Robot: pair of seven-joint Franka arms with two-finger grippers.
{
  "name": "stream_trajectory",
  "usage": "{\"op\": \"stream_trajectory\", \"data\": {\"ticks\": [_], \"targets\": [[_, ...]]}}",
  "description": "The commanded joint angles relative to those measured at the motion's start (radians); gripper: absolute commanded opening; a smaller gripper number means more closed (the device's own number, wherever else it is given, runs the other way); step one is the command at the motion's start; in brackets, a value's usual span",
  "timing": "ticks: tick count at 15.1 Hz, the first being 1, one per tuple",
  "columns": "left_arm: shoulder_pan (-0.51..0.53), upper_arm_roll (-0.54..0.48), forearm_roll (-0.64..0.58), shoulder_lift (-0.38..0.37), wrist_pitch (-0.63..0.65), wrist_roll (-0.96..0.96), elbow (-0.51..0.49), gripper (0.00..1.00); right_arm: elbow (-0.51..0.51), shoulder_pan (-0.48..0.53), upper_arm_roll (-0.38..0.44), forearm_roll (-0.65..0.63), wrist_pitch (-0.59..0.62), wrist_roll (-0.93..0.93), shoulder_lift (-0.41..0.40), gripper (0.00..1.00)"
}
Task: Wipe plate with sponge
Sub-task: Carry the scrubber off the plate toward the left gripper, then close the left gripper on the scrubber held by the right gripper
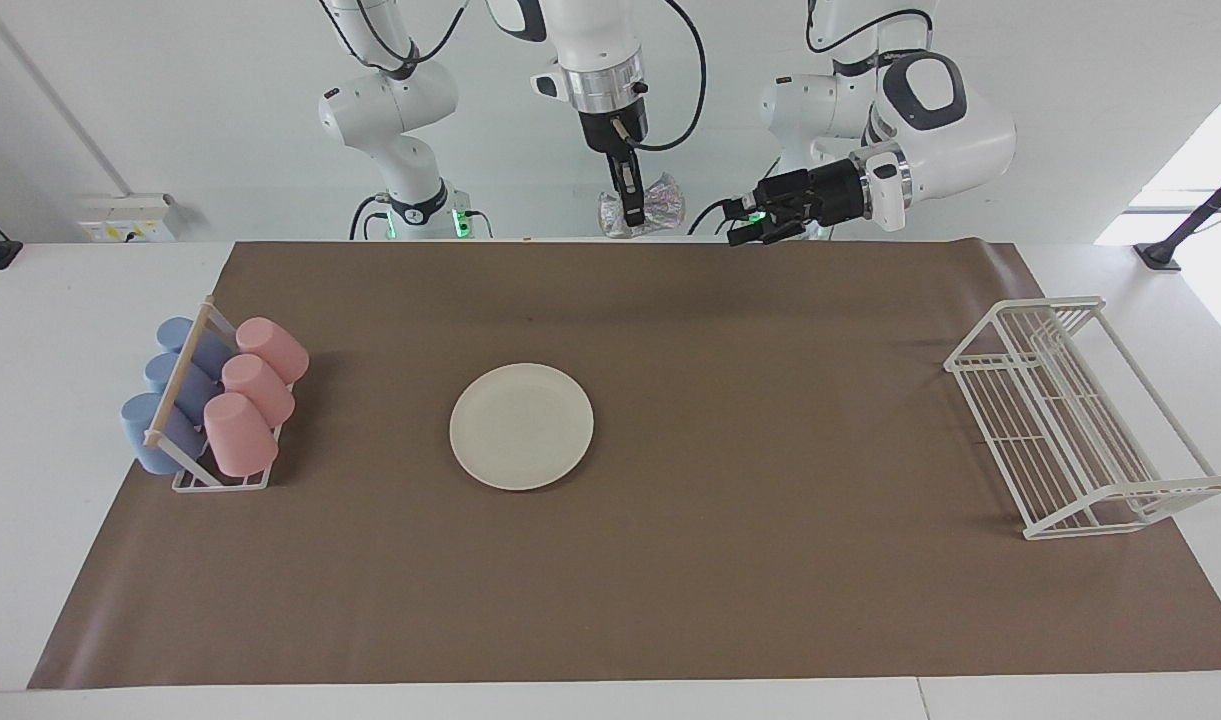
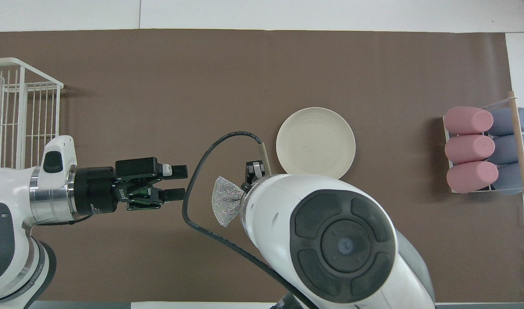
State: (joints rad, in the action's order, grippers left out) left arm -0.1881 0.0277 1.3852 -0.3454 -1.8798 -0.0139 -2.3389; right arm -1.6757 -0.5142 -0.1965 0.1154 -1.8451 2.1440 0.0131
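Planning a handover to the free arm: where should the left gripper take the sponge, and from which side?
Probably the free lobe of the sponge that fans out toward the open left gripper. The right gripper is shut on its pinched waist and hangs it high over the middle of the mat. Come in level from the left arm's end; the soft mesh should crush between the fingers.

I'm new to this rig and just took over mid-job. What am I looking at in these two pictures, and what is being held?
Two robot arms share a table with a brown mat. One picture faces them from across the table; the other looks down from above their own end. On the mat lie a plate, a cup rack and a wire rack. The right claw, shut, holds the sponge high in the air, off the plate. The left claw is open, empty, raised beside it.
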Motion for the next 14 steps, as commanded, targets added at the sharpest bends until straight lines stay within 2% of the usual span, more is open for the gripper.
{"op": "stream_trajectory", "data": {"ticks": [1, 8, 9, 10, 12, 13, 14], "targets": [[-0.056, -0.012, 0.032, -0.015, 0.001, 0.012, -0.010, 1.00, -0.007, 0.008, 0.000, -0.023, -0.013, 0.008, -0.001, 0.00], [-0.175, -0.009, 0.052, -0.014, -0.137, 0.003, -0.023, 0.98, -0.009, 0.010, 0.000, -0.030, -0.013, 0.004, -0.001, 0.00], [-0.178, -0.009, 0.057, -0.014, -0.139, 0.003, -0.025, 0.90, -0.009, 0.010, 0.000, -0.030, -0.013, 0.004, -0.001, 0.00], [-0.179, -0.009, 0.058, -0.011, -0.139, 0.003, -0.025, 0.69, -0.009, 0.010, 0.000, -0.030, -0.013, 0.004, -0.001, 0.00], [-0.182, -0.009, 0.058, -0.011, -0.139, -0.020, -0.025, 0.15, -0.007, 0.010, 0.000, -0.031, -0.013, 0.002, -0.001, 0.00], [-0.191, -0.009, 0.058, -0.011, -0.140, -0.038, -0.023, 0.00, -0.007, 0.010, 0.000, -0.033, -0.013, 0.001, -0.001, 0.00], [-0.192, -0.009, 0.058, -0.011, -0.140, -0.058, -0.023, 0.00, -0.009, 0.010, 0.000, -0.031, -0.013, 0.001, -0.001, 0.00]]}}
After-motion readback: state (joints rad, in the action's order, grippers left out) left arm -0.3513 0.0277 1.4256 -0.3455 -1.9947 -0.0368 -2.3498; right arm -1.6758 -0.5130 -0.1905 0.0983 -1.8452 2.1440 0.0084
